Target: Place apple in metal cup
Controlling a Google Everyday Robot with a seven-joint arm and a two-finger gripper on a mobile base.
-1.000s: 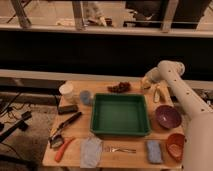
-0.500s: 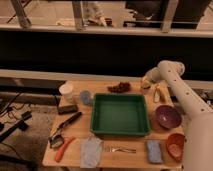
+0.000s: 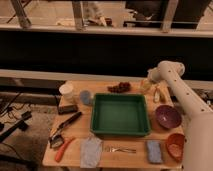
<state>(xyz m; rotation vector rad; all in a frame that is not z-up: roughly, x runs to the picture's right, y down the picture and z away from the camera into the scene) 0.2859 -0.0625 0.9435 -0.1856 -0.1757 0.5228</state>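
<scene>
From my seat I see the white arm reaching in from the right and bending down over the far right corner of the wooden table; the gripper sits at that corner, just right of the grape cluster and beyond the far right corner of the green tray; I cannot tell how the tool is set. A small pale yellow shape right at the gripper may be the apple, but I cannot tell whether it is held or resting on the table; the banana lies just to its right. I cannot pick out the metal cup with any certainty; on the far left side stand the white cup and, beside it toward the tray, the blue-grey cup. A dark block lies in front of the white cup; a dark-handled tool and a carrot lie along the left edge. On the near edge I see a grey-blue cloth, a fork and a blue sponge; on the right sit a purple bowl and, nearer, an orange bowl. No brand, label or writing is readable on anything.
</scene>
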